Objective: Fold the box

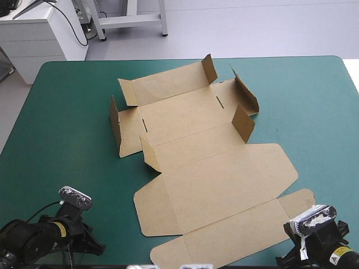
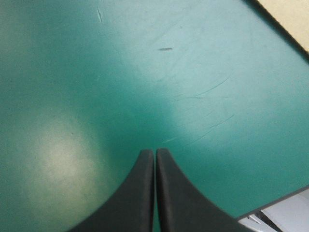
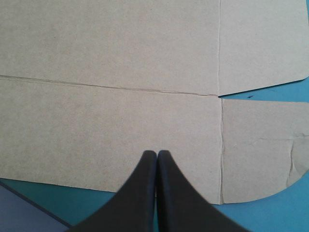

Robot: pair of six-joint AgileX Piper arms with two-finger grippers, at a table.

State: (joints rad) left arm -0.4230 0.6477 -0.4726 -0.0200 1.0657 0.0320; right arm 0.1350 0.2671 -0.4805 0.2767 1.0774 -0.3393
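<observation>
Cut brown board box [image 1: 207, 185] lies mostly flat on the teal-green counter [image 1: 61, 123], far walls half-raised.
Left claw [image 2: 155, 153] and right claw [image 3: 157, 154] pinched together, empty; open the right, slide under the near flap's edge, lift evenly.

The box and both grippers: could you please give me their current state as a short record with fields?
box: brown sheet lying open on the cover; near end flat, far end partly raised
left gripper: shut, empty, over bare cover, apart from the box
right gripper: shut, empty, over the box's near end
folding: walls not yet tucked
</observation>
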